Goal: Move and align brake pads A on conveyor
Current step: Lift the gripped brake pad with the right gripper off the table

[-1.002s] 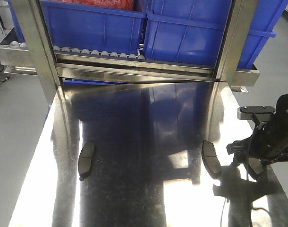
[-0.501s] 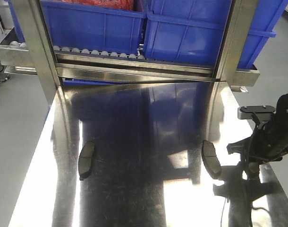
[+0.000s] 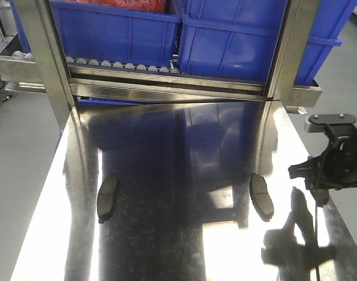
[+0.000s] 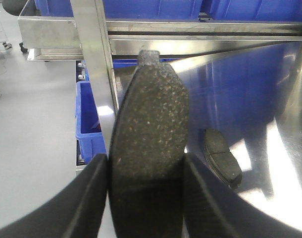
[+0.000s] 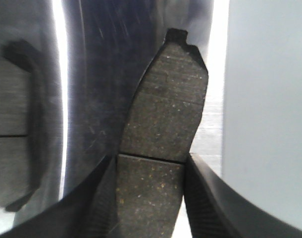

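Two brake pads A lie flat on the shiny steel tabletop (image 3: 178,175), one at the left (image 3: 107,198) and one at the right (image 3: 261,196). My right gripper (image 3: 319,186) hangs over the table's right edge. In the right wrist view it (image 5: 151,198) is shut on a grooved pad (image 5: 163,129), with another pad (image 5: 12,124) on the steel to the left. The left gripper (image 4: 146,198) is shut on a speckled pad (image 4: 148,134) held upright, and a pad (image 4: 222,157) lies on the table beyond it. The conveyor is at the back of the table.
A roller rack with blue bins (image 3: 225,35) spans the back of the table, framed by steel posts (image 3: 47,52) (image 3: 289,47). A smaller blue bin (image 4: 89,119) sits low beside the left post. Grey floor flanks both table sides.
My right gripper has risen, carrying its pad off the surface. The two pads on the table have not moved.
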Controlling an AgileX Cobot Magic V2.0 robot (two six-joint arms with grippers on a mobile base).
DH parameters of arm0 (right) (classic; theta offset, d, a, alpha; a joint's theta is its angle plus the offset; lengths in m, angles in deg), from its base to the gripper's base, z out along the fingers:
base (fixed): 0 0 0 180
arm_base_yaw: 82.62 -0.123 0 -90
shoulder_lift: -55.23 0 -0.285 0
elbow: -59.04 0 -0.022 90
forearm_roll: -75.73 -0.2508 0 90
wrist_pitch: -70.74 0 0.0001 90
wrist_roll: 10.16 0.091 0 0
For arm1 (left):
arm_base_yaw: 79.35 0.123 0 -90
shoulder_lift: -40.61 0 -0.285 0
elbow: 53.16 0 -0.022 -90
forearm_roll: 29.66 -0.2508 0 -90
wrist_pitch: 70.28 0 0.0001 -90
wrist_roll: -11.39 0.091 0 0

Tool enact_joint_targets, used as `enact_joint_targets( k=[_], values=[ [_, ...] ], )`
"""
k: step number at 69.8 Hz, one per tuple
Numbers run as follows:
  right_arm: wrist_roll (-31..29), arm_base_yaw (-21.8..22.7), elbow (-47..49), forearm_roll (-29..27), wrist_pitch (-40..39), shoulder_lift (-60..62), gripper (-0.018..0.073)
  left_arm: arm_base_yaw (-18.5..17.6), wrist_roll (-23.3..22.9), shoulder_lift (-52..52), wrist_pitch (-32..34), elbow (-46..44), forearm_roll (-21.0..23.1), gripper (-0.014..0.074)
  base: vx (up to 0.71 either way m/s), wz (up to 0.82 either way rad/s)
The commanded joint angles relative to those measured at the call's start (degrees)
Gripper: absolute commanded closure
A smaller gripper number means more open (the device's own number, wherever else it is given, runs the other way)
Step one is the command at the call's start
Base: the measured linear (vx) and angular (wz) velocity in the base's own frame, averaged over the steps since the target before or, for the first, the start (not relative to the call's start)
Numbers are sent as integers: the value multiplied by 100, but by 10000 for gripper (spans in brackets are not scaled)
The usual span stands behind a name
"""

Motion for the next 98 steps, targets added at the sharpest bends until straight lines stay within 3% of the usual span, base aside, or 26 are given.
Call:
enact_joint_targets(
  k=[1, 22, 63, 98],
  values=[
    [-51, 36, -194, 0, -479, 769, 566, -16, -45, 11, 542, -170, 107, 492, 0, 0],
    [-42, 36, -1480, -188, -1489, 3022, 563, -16, -45, 11, 542, -170, 107, 492, 0, 0],
    [-52, 36, -3419, -164, -1611, 6892, 563, -16, -45, 11, 542, -170, 107, 492, 0, 0],
    [-47, 36, -3525, -164, -1711, 7206, 563, -16, -45, 11, 542, -170, 107, 492, 0, 0]
  ],
)
